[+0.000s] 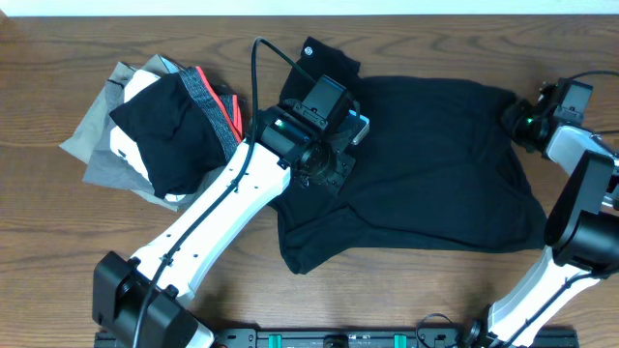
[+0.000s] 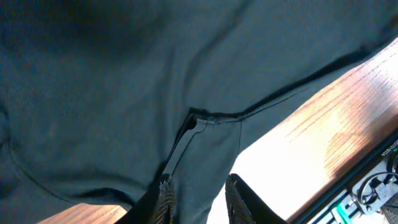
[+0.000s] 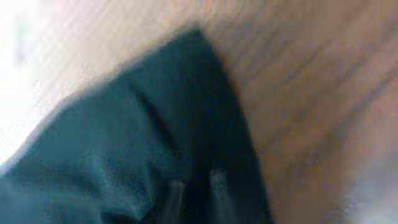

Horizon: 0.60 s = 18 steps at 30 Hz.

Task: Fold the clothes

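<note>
One grip | left tool (image 2: 199, 190): nothing | right tool (image 3: 196, 183): shirt corner

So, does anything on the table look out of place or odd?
Yes. The black shirt lies askew and wrinkled, and its lower edge is uneven. To its left, a pile of other clothes sits in a loose, untidy heap. Nothing looks spilled or damaged.

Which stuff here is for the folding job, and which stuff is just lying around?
For the job:
- shirt, black, spread on the table
- left gripper, empty above the shirt
- right gripper, at a corner of the shirt

Just lying about:
- pile of other clothes, grey, black and white, beside the shirt
</note>
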{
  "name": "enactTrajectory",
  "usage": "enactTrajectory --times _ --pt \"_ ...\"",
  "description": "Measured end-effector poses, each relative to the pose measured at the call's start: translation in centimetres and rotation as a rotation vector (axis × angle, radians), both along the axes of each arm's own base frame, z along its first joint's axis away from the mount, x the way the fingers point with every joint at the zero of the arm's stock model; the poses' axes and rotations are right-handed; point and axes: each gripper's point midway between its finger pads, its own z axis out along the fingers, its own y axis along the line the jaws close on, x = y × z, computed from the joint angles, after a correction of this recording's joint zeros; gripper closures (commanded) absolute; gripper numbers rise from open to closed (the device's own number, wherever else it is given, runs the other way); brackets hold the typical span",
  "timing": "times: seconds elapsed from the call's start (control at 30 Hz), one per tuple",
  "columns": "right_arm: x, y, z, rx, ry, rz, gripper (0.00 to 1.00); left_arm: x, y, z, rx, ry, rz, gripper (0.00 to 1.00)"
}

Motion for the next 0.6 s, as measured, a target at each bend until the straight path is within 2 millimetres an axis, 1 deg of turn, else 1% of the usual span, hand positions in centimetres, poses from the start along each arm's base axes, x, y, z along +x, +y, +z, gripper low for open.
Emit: enactTrajectory --times 0.07,0.1,0.17,0.23,0.3,0.37,0.4,0.47,0.5,0.53,0.6 --pt "2.0 -0.3 1.1 -0.001 -0.097 -0.022 0.99 0.0 0.0 0.0 0.000 0.000 0.000 0.70" --pt "3.3 -0.4 2.1 -0.010 -0.172 -0.025 0.99 0.0 0.0 0.0 0.001 0.000 0.000 0.70" --pt "5.7 -0.6 4.7 -0.029 -0.323 -0.015 0.99 0.0 0.0 0.0 0.000 0.001 0.000 0.70" --pt "7.5 -0.5 8.1 -0.050 -0.481 0.012 0.99 0.0 0.0 0.0 0.001 0.000 0.000 0.70" --pt "8.7 0.0 11.3 -0.057 -0.611 0.056 0.98 0.0 0.0 0.0 0.001 0.001 0.000 0.70" --pt "9.0 0.5 12.2 -0.036 -0.635 0.089 0.95 0.0 0.0 0.0 0.001 0.001 0.000 0.70" --pt "9.0 0.8 12.2 -0.015 -0.624 0.107 0.74 0.0 0.0 0.0 0.000 0.001 0.000 0.70" --pt "8.5 1.4 10.9 0.043 -0.549 0.125 0.51 0.0 0.0 0.0 0.001 0.001 0.000 0.70" --pt "8.0 1.5 9.8 0.075 -0.493 0.124 0.49 0.0 0.0 0.0 0.001 0.001 0.000 0.70" --pt "7.3 1.6 8.6 0.108 -0.432 0.120 0.48 0.0 0.0 0.0 0.000 0.001 0.000 0.70" --pt "5.2 1.4 5.5 0.163 -0.283 0.090 0.48 0.0 0.0 0.0 0.001 0.001 0.000 0.70"
